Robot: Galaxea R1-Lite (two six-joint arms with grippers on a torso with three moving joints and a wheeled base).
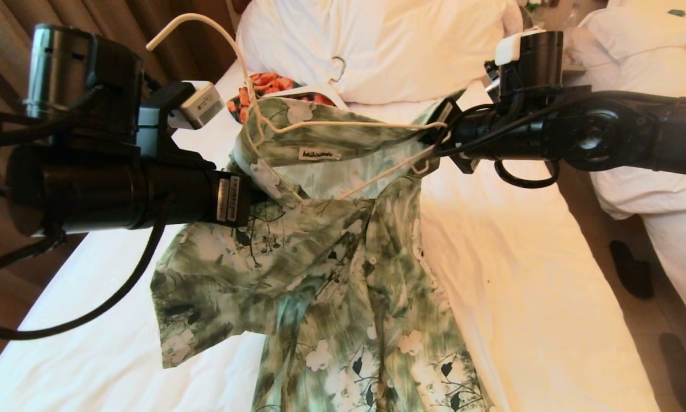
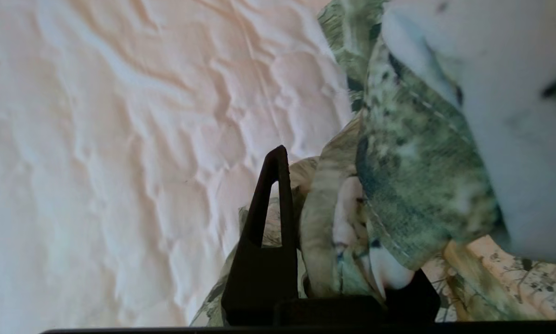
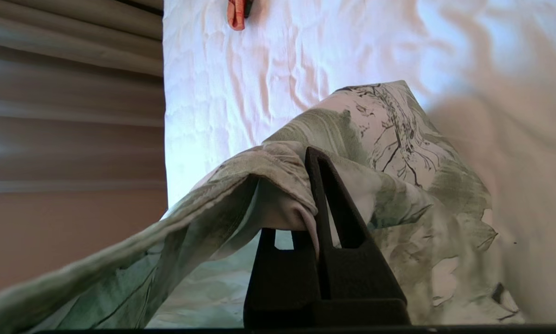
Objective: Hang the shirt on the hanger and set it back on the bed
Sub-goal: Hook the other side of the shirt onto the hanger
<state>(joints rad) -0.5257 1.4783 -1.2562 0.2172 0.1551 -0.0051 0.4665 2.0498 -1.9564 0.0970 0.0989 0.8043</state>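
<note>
The green and white flower-print shirt [image 1: 331, 274] hangs lifted above the bed [image 1: 520, 286], its collar stretched between both arms. The thin cream hanger [image 1: 366, 122] lies tilted across the open neck. Its hook points up to the left, and one end disappears into the shirt's left shoulder. My right gripper [image 1: 434, 143] is shut on the shirt's right shoulder edge [image 3: 278, 162], next to the hanger's corner. My left gripper [image 1: 260, 183] sits at the left shoulder. In the left wrist view its jaws stand apart, with loose folds of shirt [image 2: 417, 176] between them and over one finger.
A big white pillow [image 1: 389, 46] lies at the bed's head. In front of it are a small orange floral garment [image 1: 268, 86] and a broad white hanger [image 1: 320, 88]. A second bed [image 1: 652, 143] stands at the right, with dark slippers [image 1: 632, 269] on the floor between.
</note>
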